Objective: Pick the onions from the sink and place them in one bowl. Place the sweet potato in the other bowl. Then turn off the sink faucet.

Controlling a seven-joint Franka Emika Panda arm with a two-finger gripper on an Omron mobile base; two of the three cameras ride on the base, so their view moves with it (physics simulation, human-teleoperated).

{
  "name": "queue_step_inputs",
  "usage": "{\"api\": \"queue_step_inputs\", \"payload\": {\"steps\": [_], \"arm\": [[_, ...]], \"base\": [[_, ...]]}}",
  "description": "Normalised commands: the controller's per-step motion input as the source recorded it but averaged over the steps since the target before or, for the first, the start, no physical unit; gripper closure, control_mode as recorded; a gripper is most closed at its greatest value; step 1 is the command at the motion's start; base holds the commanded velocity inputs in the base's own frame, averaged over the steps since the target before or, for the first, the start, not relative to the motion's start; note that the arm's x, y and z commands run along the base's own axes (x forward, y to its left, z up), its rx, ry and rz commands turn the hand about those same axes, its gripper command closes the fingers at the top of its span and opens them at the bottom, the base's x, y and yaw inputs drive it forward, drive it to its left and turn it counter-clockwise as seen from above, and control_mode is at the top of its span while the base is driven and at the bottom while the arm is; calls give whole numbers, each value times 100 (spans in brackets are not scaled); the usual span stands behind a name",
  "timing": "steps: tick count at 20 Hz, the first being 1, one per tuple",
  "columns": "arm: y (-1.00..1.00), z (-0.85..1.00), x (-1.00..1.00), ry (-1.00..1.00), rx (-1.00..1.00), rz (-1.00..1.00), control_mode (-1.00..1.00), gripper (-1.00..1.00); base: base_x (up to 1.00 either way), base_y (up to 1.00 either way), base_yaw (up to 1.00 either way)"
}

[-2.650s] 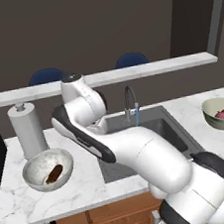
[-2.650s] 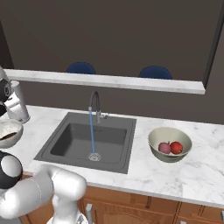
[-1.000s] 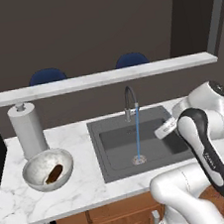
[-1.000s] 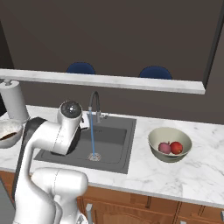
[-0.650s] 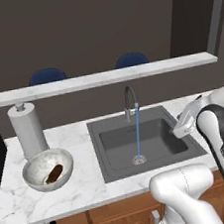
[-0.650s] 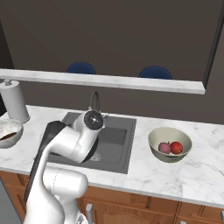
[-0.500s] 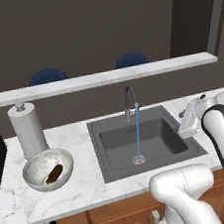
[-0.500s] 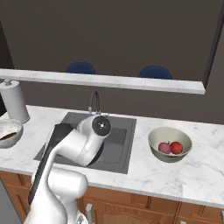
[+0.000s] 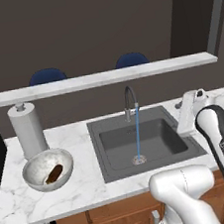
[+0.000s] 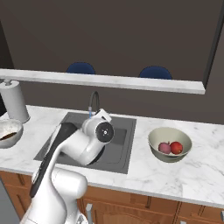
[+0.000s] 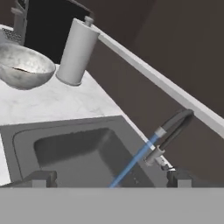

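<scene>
The wide grey mottled bowl (image 9: 38,166) at the left holds the brown sweet potato (image 9: 54,173). Both onions, one pinkish (image 10: 164,148) and one bright red (image 10: 176,148), lie in the olive-beige bowl (image 10: 169,134) right of the sink (image 10: 127,151). The sink faucet (image 9: 129,99) runs a blue stream down to the drain. My hand (image 9: 189,114) hangs over the sink's right side. In the hand view my gripper (image 11: 110,178) is open and holds nothing, facing the faucet (image 11: 173,127).
A paper towel roll (image 9: 27,129) stands behind the grey bowl. A raised marble ledge (image 9: 104,77) runs along the back of the counter, with two blue chair backs beyond it. A dark appliance edge sits at the far left.
The arm has swung from the grey bowl on the left across to the right side of the sink, ending near the faucet. The gripper stayed open. The water keeps running.
</scene>
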Motion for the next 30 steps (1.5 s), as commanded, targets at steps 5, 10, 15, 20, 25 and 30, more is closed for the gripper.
{"api": "queue_step_inputs", "payload": {"steps": [5,10,15,20,25,30], "arm": [[-2,20,26,-10,-21,5,-100,-100],[-26,3,0,1,-1,0,-100,-100],[-18,0,0,2,11,0,-100,-100],[-1,-5,0,0,15,0,-100,-100],[4,-12,8,2,15,0,-100,-100],[19,0,25,9,9,-2,-100,-100]], "base": [[0,0,0],[0,0,0],[0,0,0],[0,0,0],[0,0,0],[0,0,0]]}}
